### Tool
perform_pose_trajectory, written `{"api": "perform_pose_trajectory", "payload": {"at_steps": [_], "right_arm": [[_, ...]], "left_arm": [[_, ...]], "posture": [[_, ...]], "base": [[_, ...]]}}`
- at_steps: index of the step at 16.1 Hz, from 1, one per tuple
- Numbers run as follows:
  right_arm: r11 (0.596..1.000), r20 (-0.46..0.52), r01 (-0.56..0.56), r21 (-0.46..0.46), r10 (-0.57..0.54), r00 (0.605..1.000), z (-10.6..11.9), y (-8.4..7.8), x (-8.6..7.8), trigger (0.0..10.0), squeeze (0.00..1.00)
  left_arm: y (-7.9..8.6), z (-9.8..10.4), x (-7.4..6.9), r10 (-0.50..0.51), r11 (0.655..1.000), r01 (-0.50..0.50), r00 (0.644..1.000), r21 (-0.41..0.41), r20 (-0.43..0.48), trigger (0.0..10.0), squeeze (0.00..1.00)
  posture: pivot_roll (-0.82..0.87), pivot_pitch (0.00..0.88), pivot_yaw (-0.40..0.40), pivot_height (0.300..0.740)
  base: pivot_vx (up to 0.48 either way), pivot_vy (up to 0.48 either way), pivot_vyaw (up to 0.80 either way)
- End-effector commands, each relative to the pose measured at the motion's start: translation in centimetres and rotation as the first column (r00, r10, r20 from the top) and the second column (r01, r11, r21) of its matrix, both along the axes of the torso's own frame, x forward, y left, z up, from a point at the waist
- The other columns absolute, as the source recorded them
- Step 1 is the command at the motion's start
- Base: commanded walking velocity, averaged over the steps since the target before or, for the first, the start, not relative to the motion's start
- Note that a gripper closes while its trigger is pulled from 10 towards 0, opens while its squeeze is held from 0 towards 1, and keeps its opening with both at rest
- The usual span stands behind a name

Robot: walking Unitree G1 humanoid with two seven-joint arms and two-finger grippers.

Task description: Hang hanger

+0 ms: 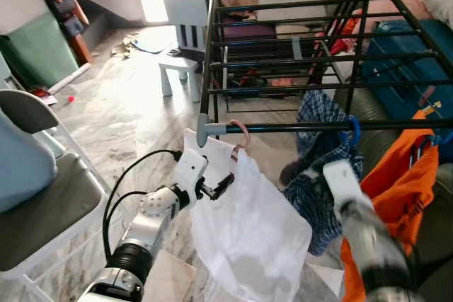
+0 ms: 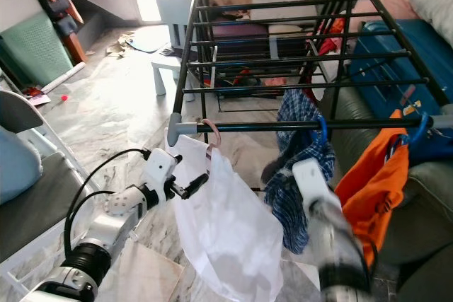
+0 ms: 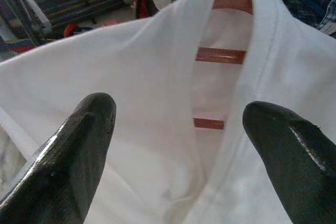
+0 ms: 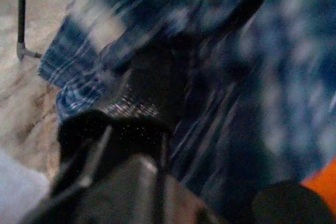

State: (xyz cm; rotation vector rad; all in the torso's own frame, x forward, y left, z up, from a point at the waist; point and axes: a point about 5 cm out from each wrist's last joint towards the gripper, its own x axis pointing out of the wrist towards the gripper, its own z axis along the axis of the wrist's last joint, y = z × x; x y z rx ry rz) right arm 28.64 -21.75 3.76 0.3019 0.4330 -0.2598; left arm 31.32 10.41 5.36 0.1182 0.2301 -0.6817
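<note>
In the left eye view we see our left hand [image 1: 221,187] held out in front of us with its two black fingers parted, gripping nothing, its tips right against the upper edge of the white cloth garment [image 1: 251,235]. Just above that hand and a little beyond it, the pink plastic hanger [image 1: 241,132] carrying the garment is hooked over the front bar of the black metal drying rack [image 1: 283,68]. Off to that hand's right a blue checked shirt [image 1: 322,150] hangs from a blue hanger hook [image 1: 352,129] on the same bar, and further right an orange garment [image 1: 396,189] hangs too. Our right hand [image 1: 335,184] is raised against the checked shirt, blurred, and we cannot tell whether it is open or closed. Well to the left of the left hand stands a grey folding chair [image 1: 42,203], and far beyond it a small white child's chair [image 1: 185,40] on the marbled floor [image 1: 127,111]. In the left wrist view the two fingertips [image 3: 79,145] stand wide apart with the white garment's collar between and just ahead of them, the hanger's pinkish-brown neck showing inside the collar. The right wrist view is dark and smeared; we make out blue checked fabric close in front and a patch of orange at one corner.
</note>
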Motion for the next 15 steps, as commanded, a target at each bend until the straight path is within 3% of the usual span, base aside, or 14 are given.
{"api": "perform_pose_trajectory", "payload": {"at_steps": [1,4,7,10,15], "right_arm": [[0.999,0.020,-0.034,-0.024,0.034,0.999,0.7,0.8,-0.3,10.0,1.00],[0.997,0.011,-0.016,-0.077,0.017,1.000,0.3,0.6,-3.1,10.0,1.00],[0.995,0.028,0.034,-0.096,-0.031,0.999,0.7,0.0,-4.5,10.0,1.00],[0.977,0.106,0.047,-0.208,-0.025,0.994,2.2,0.6,-6.3,10.0,1.00],[0.954,0.147,0.071,-0.292,-0.029,0.989,2.6,0.9,-7.4,10.0,1.00]], "left_arm": [[-0.1,0.1,0.2,-0.006,1.000,0.006,1.000,0.025,0.009,10.0,0.00],[-0.5,0.2,0.5,0.002,0.999,-0.003,1.000,0.047,0.021,10.0,0.00],[-0.7,0.1,0.6,0.006,0.998,-0.007,1.000,0.060,0.025,10.0,0.00],[-1.7,0.3,1.0,0.019,0.998,-0.021,0.999,0.063,0.039,10.0,0.00],[-1.9,0.1,1.1,0.032,0.997,-0.035,0.999,0.072,0.041,10.0,0.00]], "posture": [[0.01,0.000,0.073,0.740],[-0.02,0.000,0.090,0.740],[-0.04,0.000,0.095,0.740],[-0.07,0.000,0.089,0.740],[-0.07,0.000,0.089,0.740]], "base": [[0.000,0.000,0.00],[0.000,0.000,0.00],[0.000,0.000,0.00],[0.000,0.000,0.00],[0.000,0.000,0.00]]}}
